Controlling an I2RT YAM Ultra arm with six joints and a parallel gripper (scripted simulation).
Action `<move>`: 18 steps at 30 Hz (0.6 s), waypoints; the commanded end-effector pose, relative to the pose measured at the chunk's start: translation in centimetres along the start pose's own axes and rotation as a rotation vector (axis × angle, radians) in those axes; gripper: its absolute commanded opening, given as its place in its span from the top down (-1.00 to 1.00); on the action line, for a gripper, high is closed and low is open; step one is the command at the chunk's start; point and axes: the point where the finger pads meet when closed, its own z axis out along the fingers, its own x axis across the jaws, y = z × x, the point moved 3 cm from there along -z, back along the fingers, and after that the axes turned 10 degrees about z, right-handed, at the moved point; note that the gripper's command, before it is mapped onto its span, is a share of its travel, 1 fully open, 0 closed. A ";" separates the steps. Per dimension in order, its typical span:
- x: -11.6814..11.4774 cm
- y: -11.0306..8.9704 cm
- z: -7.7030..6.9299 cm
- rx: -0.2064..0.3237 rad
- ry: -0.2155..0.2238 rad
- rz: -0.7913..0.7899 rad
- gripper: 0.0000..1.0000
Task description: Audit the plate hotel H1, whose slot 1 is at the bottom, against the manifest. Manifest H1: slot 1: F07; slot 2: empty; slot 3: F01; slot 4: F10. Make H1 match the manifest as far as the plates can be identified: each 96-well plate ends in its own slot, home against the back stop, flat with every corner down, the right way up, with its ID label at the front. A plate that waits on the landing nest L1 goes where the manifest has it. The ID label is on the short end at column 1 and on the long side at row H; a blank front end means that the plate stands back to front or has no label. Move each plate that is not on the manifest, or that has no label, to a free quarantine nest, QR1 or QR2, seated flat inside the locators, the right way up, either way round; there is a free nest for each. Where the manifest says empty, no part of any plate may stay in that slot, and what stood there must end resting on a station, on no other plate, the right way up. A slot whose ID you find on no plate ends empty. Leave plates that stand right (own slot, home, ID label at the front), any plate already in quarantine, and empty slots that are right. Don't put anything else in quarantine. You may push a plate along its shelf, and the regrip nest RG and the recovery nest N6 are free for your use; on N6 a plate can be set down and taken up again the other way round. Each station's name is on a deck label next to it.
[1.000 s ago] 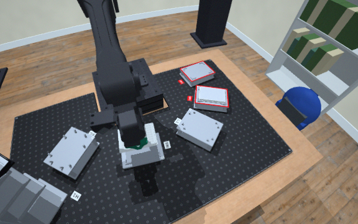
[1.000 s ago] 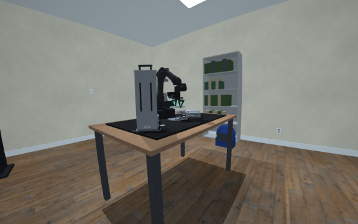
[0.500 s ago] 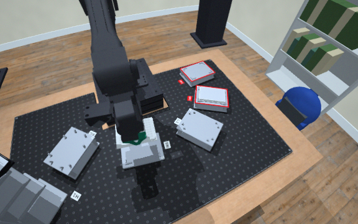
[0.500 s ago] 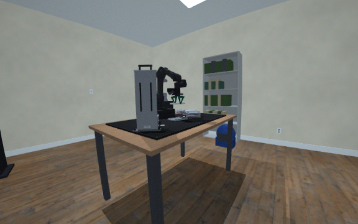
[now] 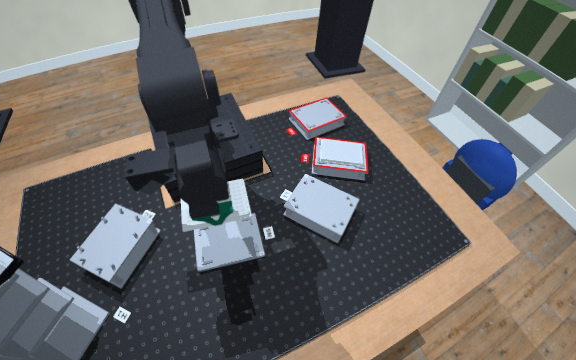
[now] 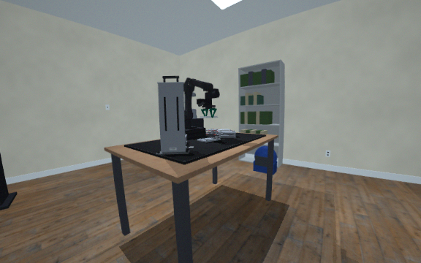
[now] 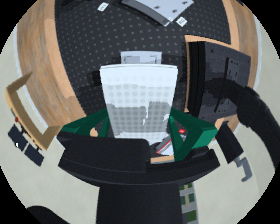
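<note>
the one arm carries a white plate [image 5: 238, 196] between its green fingers, high above the black mat [image 5: 393, 220]. the pincer [image 7: 143, 137] grips it across the short width. the fingers stand wide because the plate itself is wide, so i judge it clenched on the plate, not released.

in the wrist view the plate's long axis runs straight out ahead of the pincer, and only one end sits between the fingers. in the top view a grey nest [image 5: 228, 242] lies directly under the load, on the near side. the plate hangs well apart from it, touching nothing.

the tall grey rack [image 6: 172, 117] stands at the near left corner of the table [image 6: 181, 172], off to the left of the pincer. a second plate sits in the nearer red-edged nest [image 5: 340, 159] at the far right, while the farther red-edged nest [image 5: 317, 116] looks free. i cannot read any label on the carried plate, so i cannot tell where it belongs.
</note>
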 end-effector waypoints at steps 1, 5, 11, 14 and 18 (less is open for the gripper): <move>-0.3 0.1 -1.3 -0.002 -0.002 0.001 -0.72; -0.3 0.1 -2.4 -0.002 -0.002 0.001 -0.72; -0.3 0.1 -4.0 -0.002 -0.002 0.001 -0.72; -0.3 0.1 -4.2 -0.002 -0.002 0.001 -0.72; -0.3 0.1 -5.1 -0.002 -0.002 0.001 -0.72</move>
